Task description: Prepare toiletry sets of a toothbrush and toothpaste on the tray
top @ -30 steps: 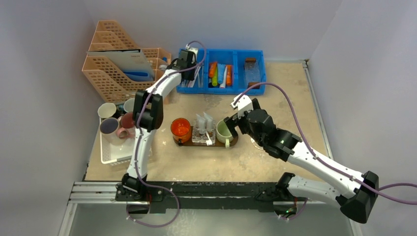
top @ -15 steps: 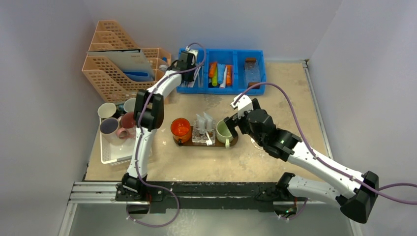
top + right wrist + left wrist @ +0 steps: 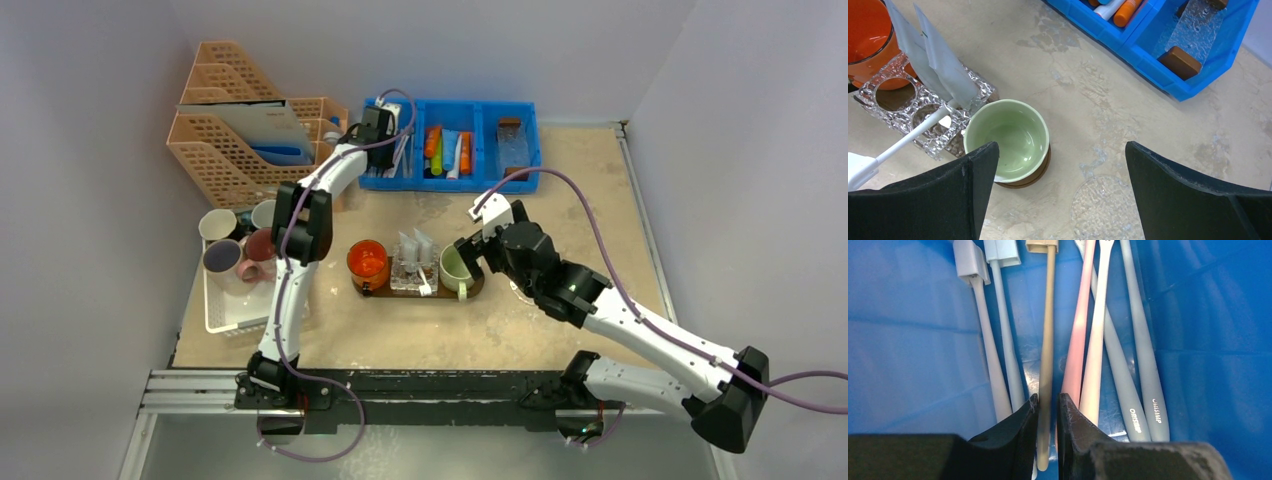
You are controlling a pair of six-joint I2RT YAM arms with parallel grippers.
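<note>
**One set looks placed, next brush being picked**

On the counter [image 3: 570, 200], the blue bin [image 3: 455, 104] sits at the back and the tray [image 3: 476, 290] in the middle. The tray carries a clear holder [image 3: 903, 102] with pale tubes [image 3: 933, 60] and one white toothbrush [image 3: 913, 135], probably one set, though my top view is coarse. More sets are left to do. The right tool [image 3: 1062, 150] gapes wide above the green cup [image 3: 1008, 137]. The left tool [image 3: 1047, 412] is in the bin, pinched narrow on a beige toothbrush [image 3: 1048, 340].

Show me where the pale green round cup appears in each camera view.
Top external: pale green round cup at centre, on the dark brown wooden tray's right end.
Left wrist: not in it; the left hand grips a beige toothbrush.
Right wrist: left of centre, low.
Shared landmark: the blue plastic bin, in all three.
</note>
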